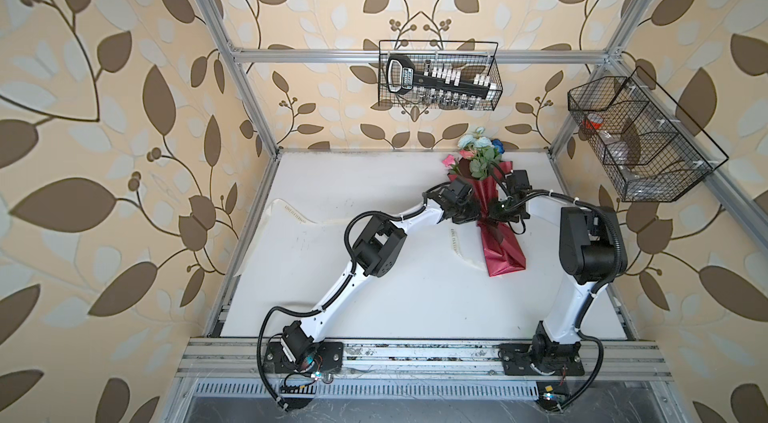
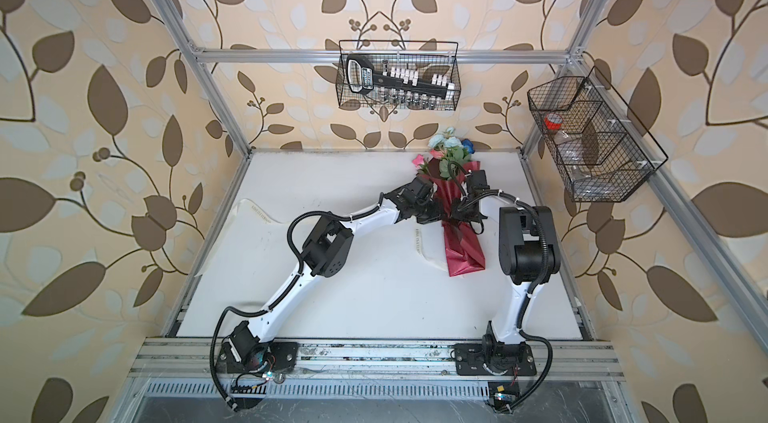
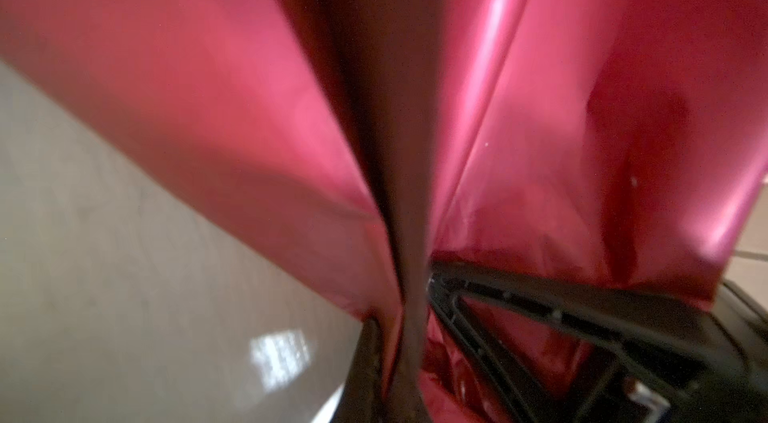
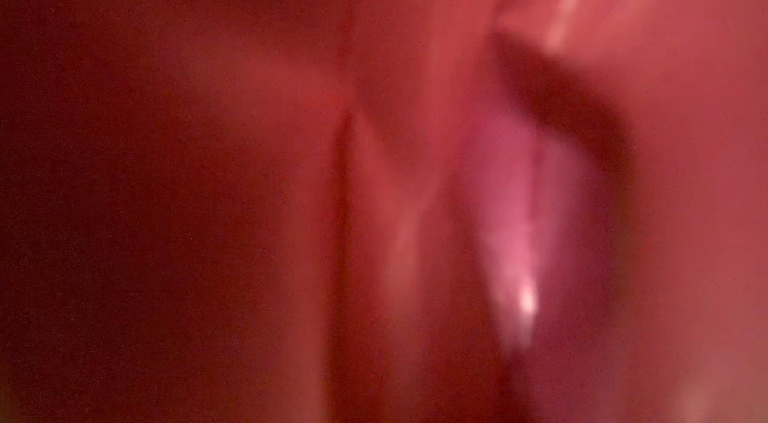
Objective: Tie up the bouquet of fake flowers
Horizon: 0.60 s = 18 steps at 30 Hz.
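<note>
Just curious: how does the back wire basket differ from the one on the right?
The back basket is undivided and holds a black socket rack; the side basket has compartments, one holding something red. The back basket hangs on the rear rail, the side basket on the right. Both are black wire.

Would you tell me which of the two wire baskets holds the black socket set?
The back-wall basket, hung behind the bouquet; the right-side basket has compartments and a red-capped item instead.
</note>
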Available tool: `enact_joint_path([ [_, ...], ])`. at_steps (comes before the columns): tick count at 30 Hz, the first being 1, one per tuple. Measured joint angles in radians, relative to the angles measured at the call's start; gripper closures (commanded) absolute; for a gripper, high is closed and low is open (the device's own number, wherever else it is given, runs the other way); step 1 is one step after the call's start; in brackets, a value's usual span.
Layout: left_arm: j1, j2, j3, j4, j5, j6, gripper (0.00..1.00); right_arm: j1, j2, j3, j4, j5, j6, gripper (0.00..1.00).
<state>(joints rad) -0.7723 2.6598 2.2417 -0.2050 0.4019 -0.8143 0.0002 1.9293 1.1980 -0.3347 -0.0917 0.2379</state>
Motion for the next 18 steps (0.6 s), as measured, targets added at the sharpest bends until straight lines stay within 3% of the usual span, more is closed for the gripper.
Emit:
enact_joint_path([
  [7, 0.016, -0.256, -0.314, 0.015, 0.004, 0.036, 0.31, -0.003, -0.084, -0.060, -0.045, 0.087, 0.004, 1.00],
  [11, 0.040, -0.480, -0.514, 0.027, -0.042, 0.078, 0.01, -0.010, -0.184, -0.105, -0.069, 0.087, 0.016, 1.00],
  [18, 0.083, -0.901, -0.804, 0.054, -0.212, 0.139, 0.01, -0.012, -0.365, -0.184, -0.051, -0.030, 0.063, 1.00],
])
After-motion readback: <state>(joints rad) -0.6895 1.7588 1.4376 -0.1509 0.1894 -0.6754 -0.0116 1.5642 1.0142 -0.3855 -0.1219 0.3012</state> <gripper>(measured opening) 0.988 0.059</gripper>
